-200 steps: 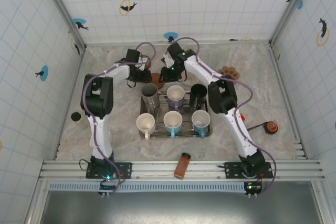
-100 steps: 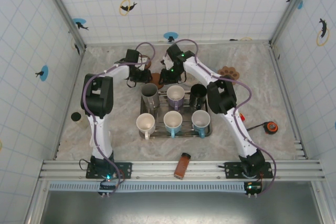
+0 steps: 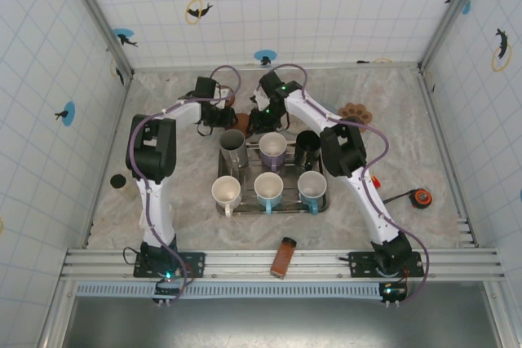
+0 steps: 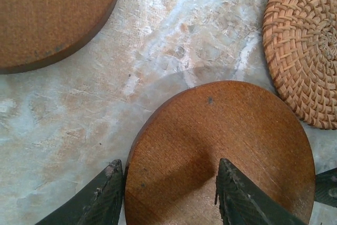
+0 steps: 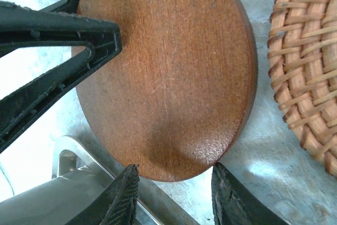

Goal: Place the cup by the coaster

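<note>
My left gripper [image 4: 168, 162] has its jaws about half open over a round wooden coaster [image 4: 226, 125]. One finger sits at its rim and the other over its face, so as far as I can tell nothing is clamped. My right gripper [image 5: 174, 166] is also part open and empty, poised at the opposite edge of the same coaster, with my left fingers reaching in across it (two grippers crowding one small disc).

Just beside that coaster, not touching it, lies a woven coaster [image 4: 305, 46]. A second wooden coaster [image 4: 47, 14] lies near on the other side, also apart.

The rack [image 3: 273, 211] is just nearer to my bases and holds every cup. The far row has a steel cup [image 3: 232, 146], a purple mug [image 3: 272, 150] and a black mug [image 3: 308, 144]. The near row has a white mug [image 3: 226, 192], a blue mug [image 3: 268, 189] and a pale mug [image 3: 311, 185].

Over the last second my right arm has edged slightly toward my left one, while the left arm has barely shifted and no cup has moved. I take that to mean the work at the coaster is already under way. Both grippers are busy at the coaster, and neither is going for a cup. The steel cup stands closest, and lifting anything past my other arm looks tight.
</note>
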